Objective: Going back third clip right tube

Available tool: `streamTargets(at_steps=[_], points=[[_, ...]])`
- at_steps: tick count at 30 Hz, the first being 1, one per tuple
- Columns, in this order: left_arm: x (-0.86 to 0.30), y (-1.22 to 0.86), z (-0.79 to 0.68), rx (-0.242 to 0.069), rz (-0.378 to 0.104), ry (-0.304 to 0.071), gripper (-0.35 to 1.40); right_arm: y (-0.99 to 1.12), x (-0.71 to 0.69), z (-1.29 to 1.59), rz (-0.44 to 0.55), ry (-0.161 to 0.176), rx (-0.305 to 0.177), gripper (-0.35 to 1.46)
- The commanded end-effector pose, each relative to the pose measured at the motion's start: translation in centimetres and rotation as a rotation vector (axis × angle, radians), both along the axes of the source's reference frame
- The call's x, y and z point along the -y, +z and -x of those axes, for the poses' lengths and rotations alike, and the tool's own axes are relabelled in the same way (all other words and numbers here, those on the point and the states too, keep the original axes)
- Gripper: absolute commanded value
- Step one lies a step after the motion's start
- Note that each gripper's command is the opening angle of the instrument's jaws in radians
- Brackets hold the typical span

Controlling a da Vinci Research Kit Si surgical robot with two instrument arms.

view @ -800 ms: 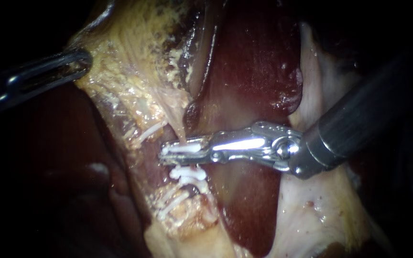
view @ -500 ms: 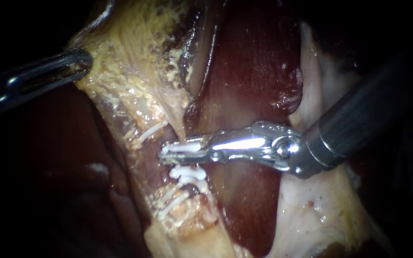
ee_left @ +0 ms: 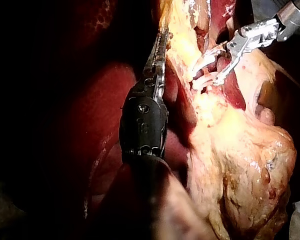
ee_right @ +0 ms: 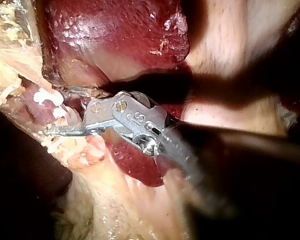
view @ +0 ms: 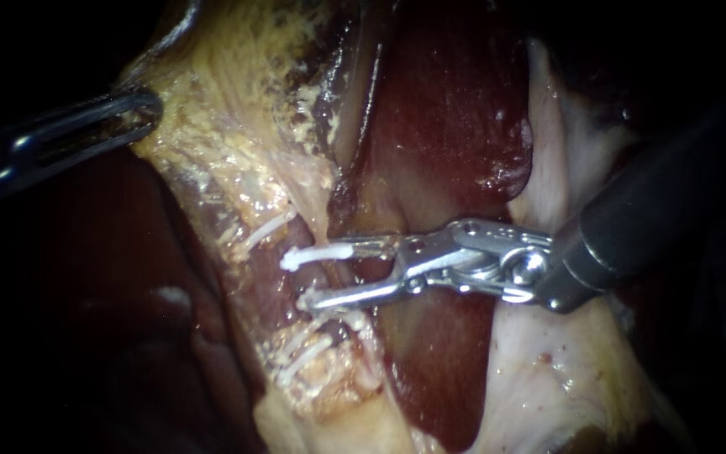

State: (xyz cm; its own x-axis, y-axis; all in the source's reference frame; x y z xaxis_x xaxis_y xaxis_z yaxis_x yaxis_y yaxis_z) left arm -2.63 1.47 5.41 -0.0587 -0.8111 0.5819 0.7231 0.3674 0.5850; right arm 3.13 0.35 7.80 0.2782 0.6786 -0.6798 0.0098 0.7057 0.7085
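the dark, slender left instrument (view: 132, 113) is cut off by the endoscope view's left edge, its tip in shadow against the yellow fatty tissue (view: 228, 126). the grey-shafted right instrument (view: 329, 273) fades into darkness toward the upper right; in its wrist view the shaft is blurred. the tube under the small white clip (view: 317, 255) is too small to make out.

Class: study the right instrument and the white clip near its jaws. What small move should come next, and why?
Probably draw the right instrument straight back along its shaft. Its jaws stand open with a clear gap, and the white clip lies between them, not gripped, so a straight retreat should clear it without snagging.
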Motion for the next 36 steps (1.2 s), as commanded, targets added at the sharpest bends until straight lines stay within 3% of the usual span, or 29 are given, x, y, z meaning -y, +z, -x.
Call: streamTargets(at_steps=[1, 10, 18, 24, 26, 36], points=[[0.00, 0.00, 0.00, 0.000, 0.000, 0.000, -0.35, -0.01, -0.01, 0.03, 0.019, -0.006, -0.004, 0.60], [0.02, -0.03, 0.01, -0.001, 0.000, -0.002, -0.35, -0.28, -0.11, 0.60, 0.239, -0.082, -0.070, 0.60], [0.05, 0.00, 0.06, -0.004, 0.003, -0.005, -0.35, -0.70, -0.27, 1.02, 0.340, -0.094, -0.083, 0.60], [0.18, 0.16, 0.27, 0.009, 0.011, 0.007, -0.35, -0.84, -0.33, 1.08, 0.362, -0.096, -0.089, 0.60], [0.21, 0.26, 0.34, 0.001, 0.012, 0.017, -0.35, -0.84, -0.33, 1.08, 0.367, -0.097, -0.090, 0.60], [0.35, 0.98, 0.93, -0.023, -0.034, 0.080, -0.35, -0.84, -0.34, 1.11, 0.366, -0.093, -0.094, 0.60]])
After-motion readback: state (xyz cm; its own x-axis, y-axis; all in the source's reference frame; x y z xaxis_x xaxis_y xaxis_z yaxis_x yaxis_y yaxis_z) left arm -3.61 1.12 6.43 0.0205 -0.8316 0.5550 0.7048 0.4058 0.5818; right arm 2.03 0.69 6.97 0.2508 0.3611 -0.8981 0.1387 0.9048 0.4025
